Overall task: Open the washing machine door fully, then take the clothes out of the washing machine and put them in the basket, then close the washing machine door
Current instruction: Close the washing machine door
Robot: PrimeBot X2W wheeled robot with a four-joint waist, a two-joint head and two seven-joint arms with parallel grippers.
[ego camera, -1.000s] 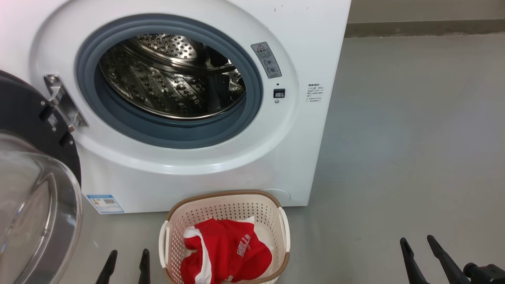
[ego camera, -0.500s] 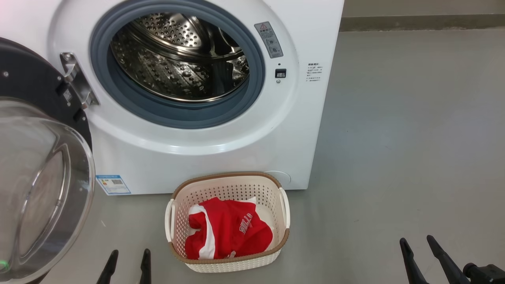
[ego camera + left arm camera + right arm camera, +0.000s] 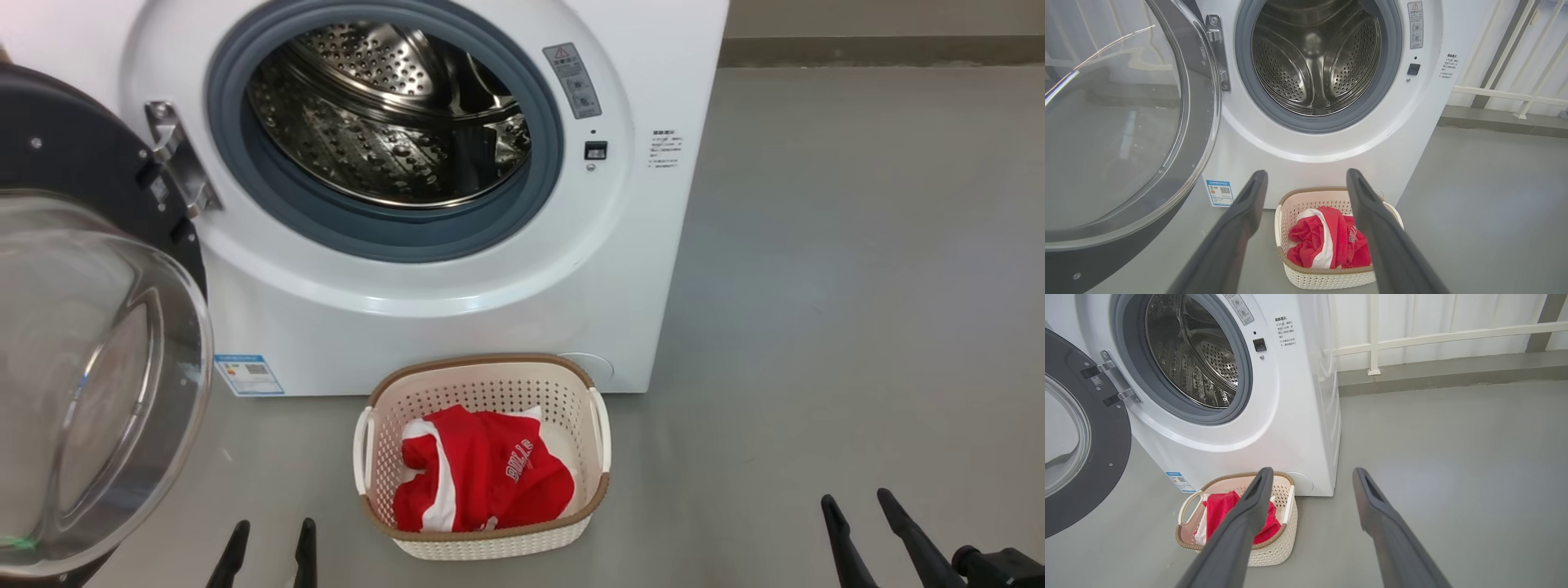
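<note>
Head view: the washing machine (image 3: 457,327) stands with its drum (image 3: 392,122) bare; no fabric shows on the steel or on the grey gasket (image 3: 384,238). The clothes (image 3: 482,478), one red garment with white trim, lie wholly inside the basket (image 3: 482,361), which sits on the floor (image 3: 816,286) just in front of the machine's lower right. Removal is judged complete; the outstanding step is closing.

The washing machine door (image 3: 94,343) hangs swung out to the machine's left on its hinge (image 3: 181,167), with the inner face and glass bowl turned toward the robot. The left gripper (image 3: 275,523), the nearer of the two, has its fingers parted and holds nothing. The right gripper (image 3: 855,496), well apart over bare floor, is likewise spread and empty.

Recommendations:
- Use the left arm.
- Reach round to the outer side of the black rim and bear on it far from the hinge, not on the glass bulge, where a finger would likely slide.
- Follow the arc of the swing and keep the contact steady.
- Slow down near the basket. Whether the door's lower rim clears it cannot be told from these views.
- Finish with a firm press on the side that meets the catch (image 3: 595,150), until the rim sits flush.
</note>
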